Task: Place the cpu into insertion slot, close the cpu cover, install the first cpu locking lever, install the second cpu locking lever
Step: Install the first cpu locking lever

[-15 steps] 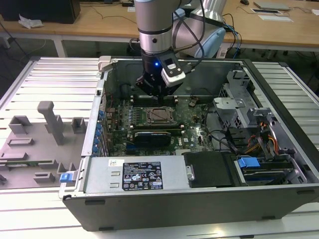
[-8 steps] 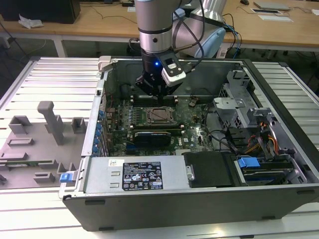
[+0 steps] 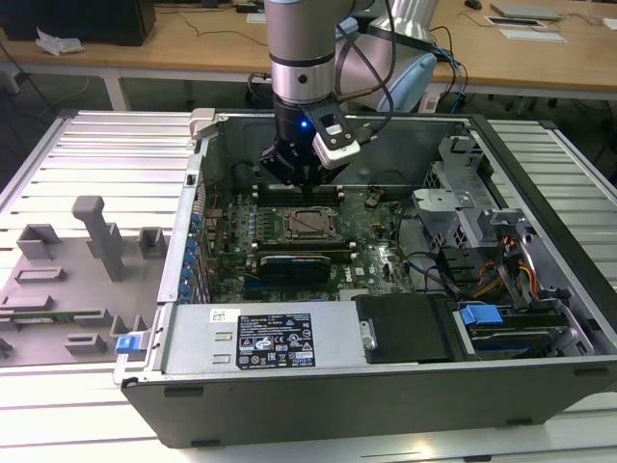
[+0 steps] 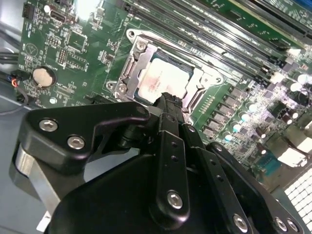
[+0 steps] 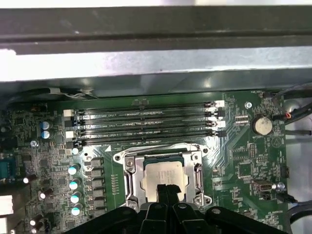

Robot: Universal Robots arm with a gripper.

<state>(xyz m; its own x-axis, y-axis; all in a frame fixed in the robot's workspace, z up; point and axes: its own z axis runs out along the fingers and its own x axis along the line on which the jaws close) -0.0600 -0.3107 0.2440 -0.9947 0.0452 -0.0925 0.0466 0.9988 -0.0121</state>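
So the cpu (image 5: 163,176) is already sitting in the insertion slot (image 5: 130,181) with the cpu cover (image 5: 197,171) down around it; levers look undone, I'd guess; gripper (image 5: 167,189) hovers right above, fingers pinched together, holding nothing.

I count one chip (image 5: 164,176) under one metal cover (image 5: 163,158), four long memory slots (image 5: 146,124), and one coin battery (image 5: 262,125) at right.
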